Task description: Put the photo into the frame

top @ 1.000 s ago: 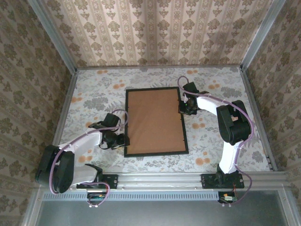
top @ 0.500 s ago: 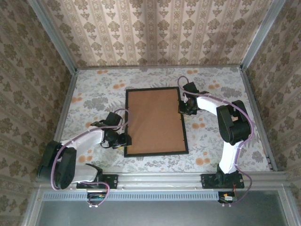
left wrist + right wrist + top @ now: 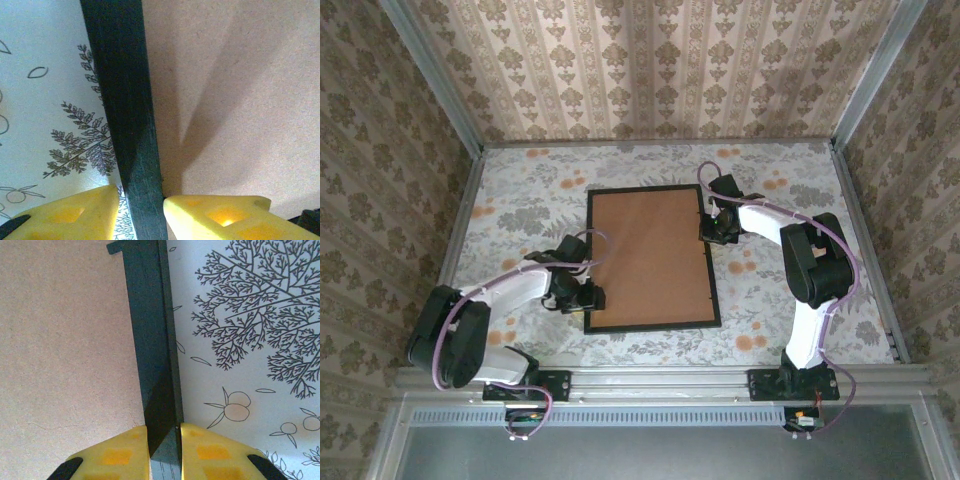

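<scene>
Frame [image 3: 655, 327] lies face-down, backing board [image 3: 650, 255] up; right gripper [image 3: 165, 440] pinches its two-o'clock rail, seemingly steadying it, while left gripper [image 3: 142, 200] straddles the eight-o'clock rail, fingers parted, gripping nothing.

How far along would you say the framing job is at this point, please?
Looks done: the brown backing board lies inside the frame, flat on the table. In hand: the right gripper pinches the right rail, while the left gripper straddles the left rail with its jaws slightly apart. Left: probably releasing both rails. Whether the photo lies under the board cannot be told.
</scene>
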